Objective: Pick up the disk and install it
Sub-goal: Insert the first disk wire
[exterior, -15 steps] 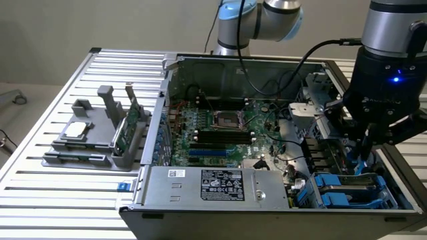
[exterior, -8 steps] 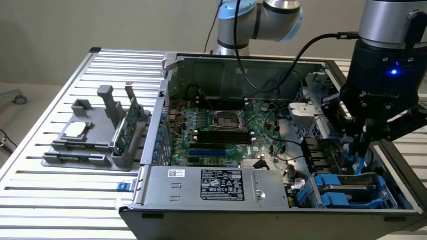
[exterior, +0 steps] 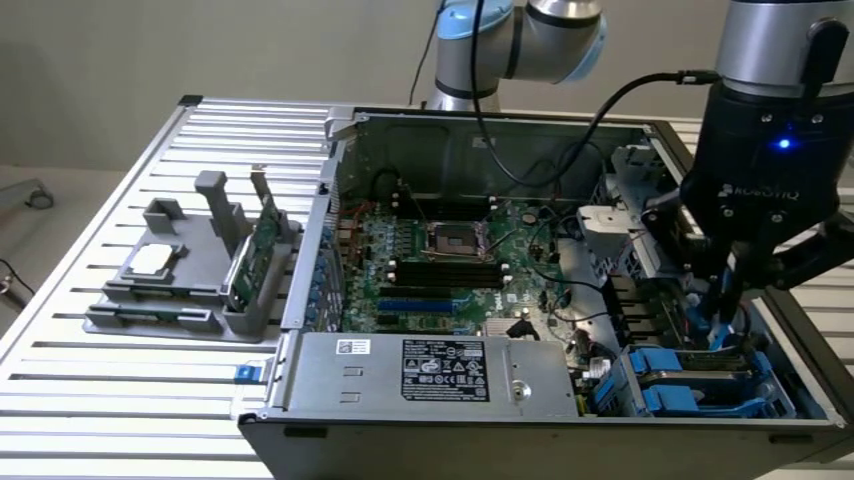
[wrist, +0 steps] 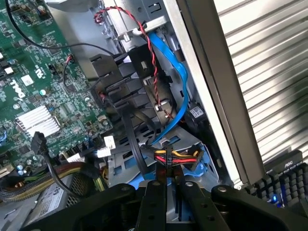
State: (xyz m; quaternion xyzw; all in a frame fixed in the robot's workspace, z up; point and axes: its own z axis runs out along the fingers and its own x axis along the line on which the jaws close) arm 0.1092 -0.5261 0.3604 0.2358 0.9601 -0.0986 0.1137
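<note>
The installing step is judged to be in hand, the pick-up being done: the black two-fingered gripper [exterior: 721,310] is lowered just behind the blue-lined drive bay [exterior: 771,402] at the corner of the open grey metal computer case [exterior: 441,122], on the exterior view's right, well apart from the green motherboard [exterior: 441,250]. The tied bundle of wires is seen directly beneath the fingers, beside that bay. In the wrist view the gripper [wrist: 172,188] is drawn nearly together, a narrow gap being left, and no disk edge is seen in that gap, so at most a thin thing by the cables is judged to be held. Whatever move follows is judged to call for care, with the flat blue ribbon cable [wrist: 180,82] and the tied bundle of yellow, red and black wires [wrist: 177,156], both just beside the bay, kept from being trapped.
</note>
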